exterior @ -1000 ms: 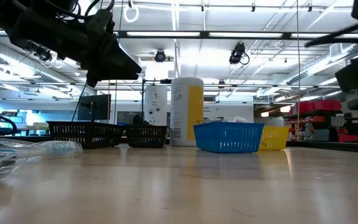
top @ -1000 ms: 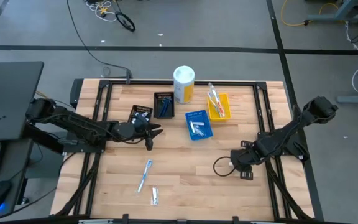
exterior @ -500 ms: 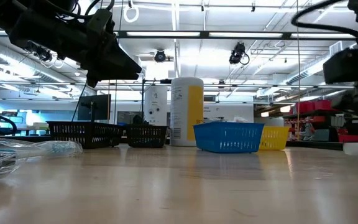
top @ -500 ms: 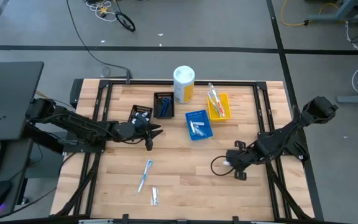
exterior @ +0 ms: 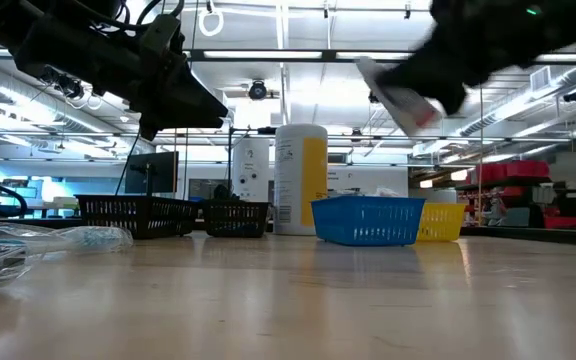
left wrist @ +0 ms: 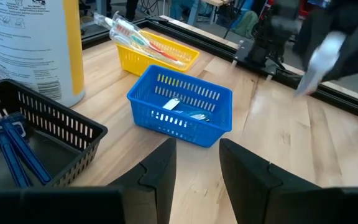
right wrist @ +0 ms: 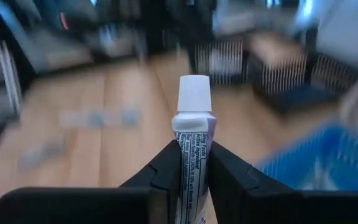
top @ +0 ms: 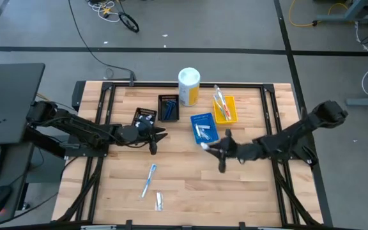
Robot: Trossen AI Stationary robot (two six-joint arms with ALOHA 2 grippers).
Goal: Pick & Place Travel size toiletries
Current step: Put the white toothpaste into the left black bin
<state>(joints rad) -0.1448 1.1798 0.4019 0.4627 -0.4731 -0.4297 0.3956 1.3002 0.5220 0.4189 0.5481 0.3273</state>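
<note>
My right gripper point(top: 213, 148) is shut on a small white tube point(right wrist: 191, 134) with a white cap. It hovers just near of the blue tray point(top: 204, 128), and the tube also shows in the low view point(exterior: 400, 97) and in the left wrist view point(left wrist: 319, 55). My left gripper point(top: 161, 135) is open and hangs above the table beside the black trays point(top: 144, 117). A light-blue toothbrush point(top: 149, 180) and another small tube point(top: 159, 202) lie flat on the wood near the table's near edge. My right gripper pinches the white tube between its two fingers point(right wrist: 166, 163) on the printed body just below the cap point(right wrist: 193, 94). The capped end sticks out past the fingertips. The fingers reach in from the table's right. The tube is lifted clear of the table and tilted.
The blue tray point(left wrist: 182, 112) holds small tubes, the yellow tray point(top: 224, 108) holds toothbrushes, and a black tray point(top: 168, 107) holds blue razors. The white-and-yellow canister point(top: 188, 86) stands at the far edge. Bare wood lies in the middle and on the right of the table.
My right arm has swung from the right part of the table toward the left and far edges. It has risen, carrying the tube up beside the blue tray. The motion is fast enough to blur its views.
</note>
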